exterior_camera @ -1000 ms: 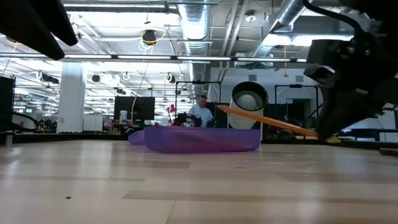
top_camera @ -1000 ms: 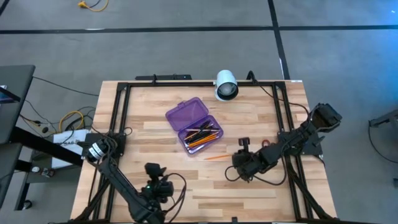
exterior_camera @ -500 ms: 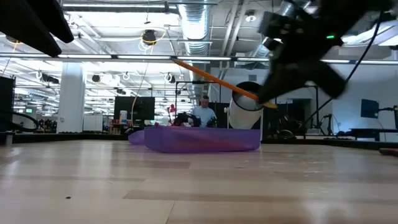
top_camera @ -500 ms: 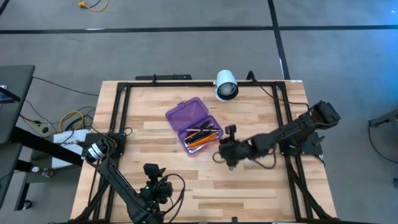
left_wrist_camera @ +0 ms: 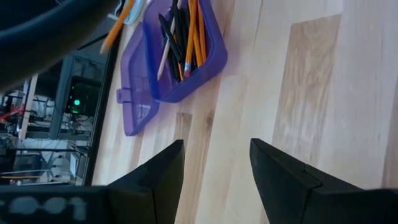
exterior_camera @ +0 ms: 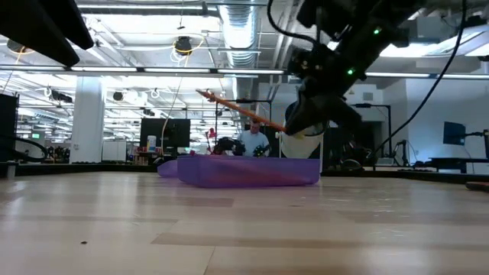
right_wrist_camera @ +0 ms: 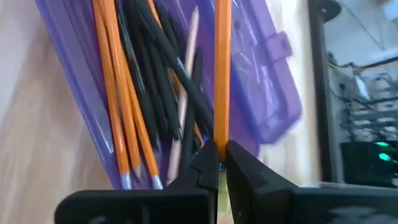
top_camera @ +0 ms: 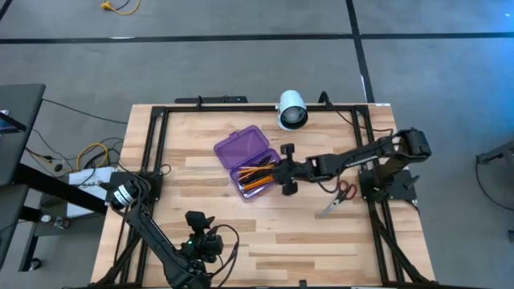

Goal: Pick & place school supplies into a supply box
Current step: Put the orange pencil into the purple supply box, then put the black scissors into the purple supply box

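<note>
The right gripper [right_wrist_camera: 217, 163] is clamped on an orange pencil [right_wrist_camera: 222, 68] and holds it above the open purple supply box [top_camera: 250, 161], tip slanting over the pencils and pens [right_wrist_camera: 146, 99] inside. A second ago it was low on the table, well right of the box. Scissors [top_camera: 340, 195] lie right of the box. The left gripper [left_wrist_camera: 214, 171], fingers apart, waits near the front edge. No readable writing shows.
</note>
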You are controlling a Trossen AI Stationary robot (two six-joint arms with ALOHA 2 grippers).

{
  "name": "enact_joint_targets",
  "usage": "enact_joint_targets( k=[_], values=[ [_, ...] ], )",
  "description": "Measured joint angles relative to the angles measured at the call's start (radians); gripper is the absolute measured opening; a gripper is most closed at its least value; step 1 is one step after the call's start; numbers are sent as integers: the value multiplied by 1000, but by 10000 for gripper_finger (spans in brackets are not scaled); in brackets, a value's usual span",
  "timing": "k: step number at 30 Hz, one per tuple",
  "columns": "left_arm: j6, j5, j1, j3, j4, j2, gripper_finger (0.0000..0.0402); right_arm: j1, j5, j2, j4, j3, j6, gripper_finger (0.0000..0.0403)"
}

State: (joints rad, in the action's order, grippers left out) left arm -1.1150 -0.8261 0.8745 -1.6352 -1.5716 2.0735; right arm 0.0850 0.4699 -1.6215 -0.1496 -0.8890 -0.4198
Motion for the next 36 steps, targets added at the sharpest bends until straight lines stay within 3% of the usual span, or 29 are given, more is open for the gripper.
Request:
enact_joint_targets(
  k=[4,19,33,36],
  values=[
    [6,-1,0,0,0,0,176,-24,-69,-63,46,-2,0,0],
    [19,-19,1,0,1,0,176,-29,6,-133,-1,-2,0,5],
    [19,-22,1,0,1,0,176,-16,13,-131,-64,-51,29,66],
    [19,-23,1,0,1,0,176,-3,62,-131,-125,-93,31,75]
  ],
)
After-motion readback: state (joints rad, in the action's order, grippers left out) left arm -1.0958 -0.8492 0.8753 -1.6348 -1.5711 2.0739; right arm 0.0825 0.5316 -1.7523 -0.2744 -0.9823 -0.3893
